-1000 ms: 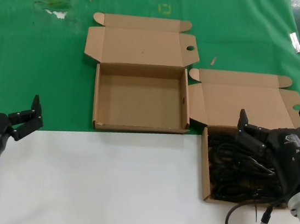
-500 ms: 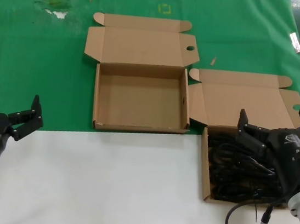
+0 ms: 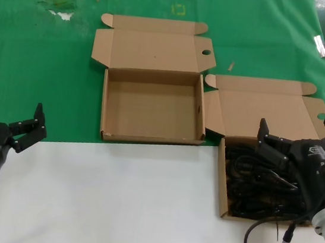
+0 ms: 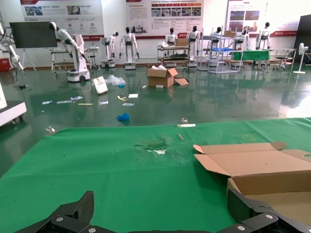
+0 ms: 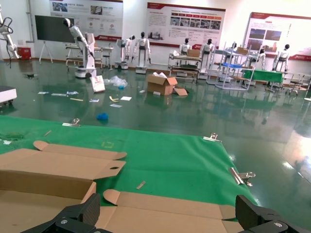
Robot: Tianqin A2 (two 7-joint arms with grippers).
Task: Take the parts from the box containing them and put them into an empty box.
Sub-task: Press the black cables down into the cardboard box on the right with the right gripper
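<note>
From the head view, you are looking down at two open cardboard boxes. The empty box (image 3: 152, 105) is sitting on the green cloth (image 3: 34, 50) with its lid flap folded back, and its front wall is lying at the edge where the cloth gives way to the white table (image 3: 116, 199). The box of parts (image 3: 221, 183) is sitting just beside it toward the robot's right, its front half on the white surface. The black power cords (image 3: 256, 185) are lying tangled inside it, filling the tray. Your right gripper (image 3: 295, 139) is hanging over that box, its jaws spread wide, one finger above the cords and the other near the box's far right edge; nothing is between them. Your left gripper (image 3: 27, 125) is waiting well apart at the near left, over the cloth's edge, its jaws also spread and holding nothing.

The left wrist view is giving you what the head view is not: the hall beyond the table, with other robots and benches. It is showing only the two finger tips (image 4: 75, 213) spread far apart, the cloth, and the empty box's raised flap (image 4: 243, 158). The cords are not appearing here.

The right wrist view is likewise showing spread finger tips (image 5: 80, 213), both boxes' flaps, and metal clips (image 5: 240, 175) on the cloth edge; the cords are lying below its sight.
</note>
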